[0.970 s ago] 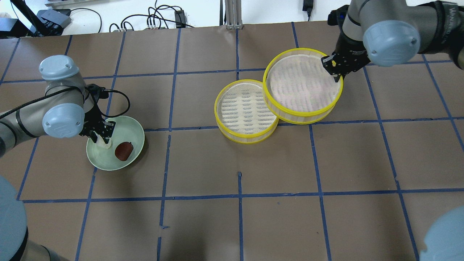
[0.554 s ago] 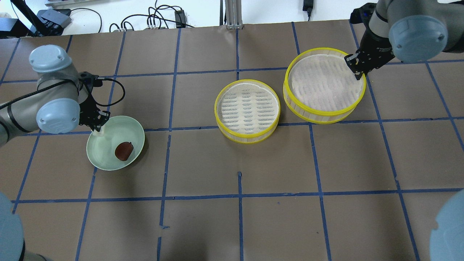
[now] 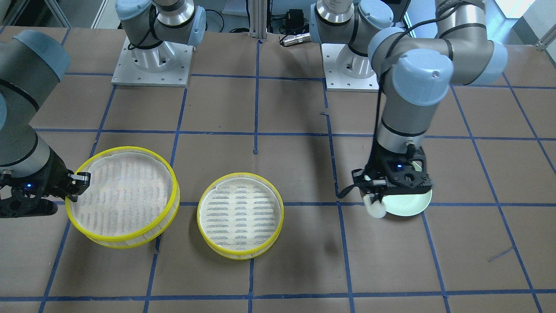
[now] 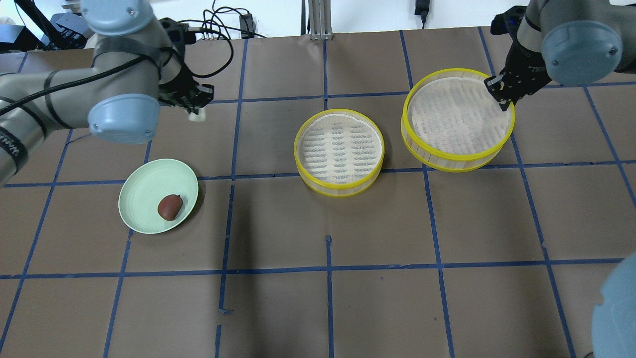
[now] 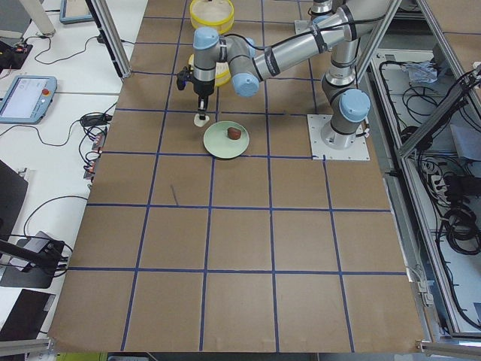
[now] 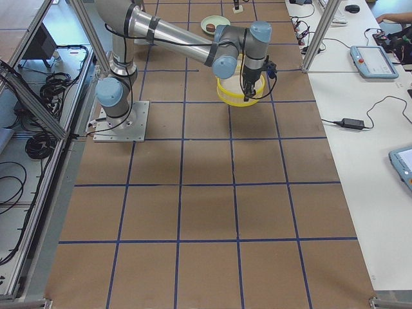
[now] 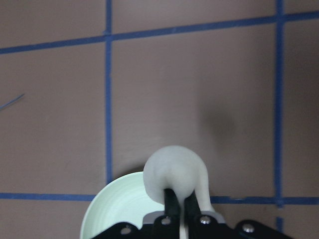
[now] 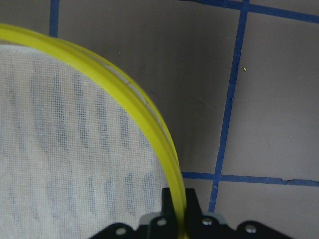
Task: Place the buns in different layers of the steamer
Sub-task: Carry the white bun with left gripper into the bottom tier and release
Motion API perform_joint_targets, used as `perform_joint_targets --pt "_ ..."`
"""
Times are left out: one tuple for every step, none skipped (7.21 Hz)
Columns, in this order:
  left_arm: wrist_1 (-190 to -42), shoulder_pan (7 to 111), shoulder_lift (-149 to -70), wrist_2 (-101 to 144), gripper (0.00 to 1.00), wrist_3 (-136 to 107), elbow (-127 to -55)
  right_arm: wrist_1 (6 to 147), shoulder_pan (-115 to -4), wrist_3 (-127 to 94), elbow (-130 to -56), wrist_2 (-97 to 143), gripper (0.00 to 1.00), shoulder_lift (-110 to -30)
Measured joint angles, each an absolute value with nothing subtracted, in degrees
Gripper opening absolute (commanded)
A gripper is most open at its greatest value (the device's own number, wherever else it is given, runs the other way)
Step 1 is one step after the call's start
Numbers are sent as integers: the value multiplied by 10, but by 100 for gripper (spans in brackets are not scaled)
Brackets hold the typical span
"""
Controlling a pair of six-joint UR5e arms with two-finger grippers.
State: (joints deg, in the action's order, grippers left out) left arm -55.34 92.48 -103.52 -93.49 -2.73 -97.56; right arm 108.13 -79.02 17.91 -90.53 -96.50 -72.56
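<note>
Closest to the robot's side, the brown bun (image 4: 170, 207) lies on the green plate (image 4: 141, 191). Just past its rim the left gripper (image 3: 376, 203) is clenched on the white bun (image 3: 377, 210), held up off the table. One steamer tray (image 4: 339, 191) sits mid-table; farther off, the right gripper (image 4: 502, 99) pinches the yellow rim of the other tray (image 4: 456, 162) (resting or raised, I cannot tell).
</note>
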Motion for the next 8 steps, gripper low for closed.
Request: perform_joint_targets --pt "-532 963 -1052 -894 2 -92 -970 1079 -790 178 -906 -967 8 -726" --pt "-486 993 -1079 -853 2 -158 -968 1078 -790 177 -906 -967 8 -726" --pt "-432 1017 -1114 -828 5 -229 -966 1077 -790 176 -907 -967 8 -727" --pt "-394 1039 -1144 -818 42 -291 -966 1077 -790 176 -908 -967 8 -727" --pt "-374 1060 -1161 -816 73 -345 -967 1077 -790 176 -908 -967 8 -727" --pt "-367 1076 -1166 -823 91 -379 -970 1076 -790 176 -908 -967 7 -727" --pt "-364 1087 -1165 -843 95 -392 -974 1076 -791 173 -907 -966 8 -728" --pt "-363 1091 -1161 -874 100 -384 -975 1074 -793 160 -907 -965 8 -729"
